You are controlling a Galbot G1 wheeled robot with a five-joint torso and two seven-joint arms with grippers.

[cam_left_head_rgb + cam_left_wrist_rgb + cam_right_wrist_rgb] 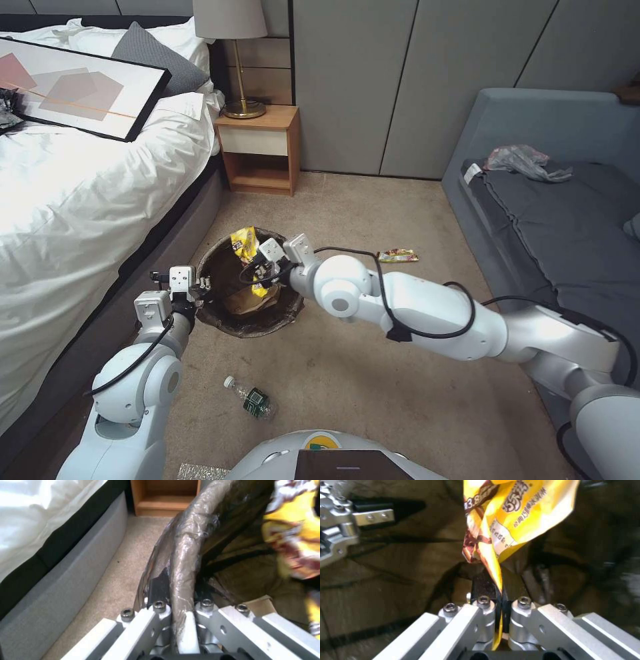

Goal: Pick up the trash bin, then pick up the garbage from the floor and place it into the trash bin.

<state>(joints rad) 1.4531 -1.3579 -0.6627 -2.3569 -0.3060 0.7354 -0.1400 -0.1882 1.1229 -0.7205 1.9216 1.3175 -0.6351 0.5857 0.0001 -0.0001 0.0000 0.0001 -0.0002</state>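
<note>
We pinch the trash bin [248, 319] rim in our left gripper [200, 285]; beside it, our right gripper [261, 275] clamps a yellow wrapper [245, 244] over the bin.

Both arms [427, 313] are glossy white shells with rounded grey-capped joints. Black cables loop along them, strapped to the right forearm by a black band. The left gripper [180, 605] and right gripper [500, 600] are brushed-aluminium linkages; hex-head screws sit just behind the black jaws. The base [320, 460] is white with a green-yellow mark.
</note>
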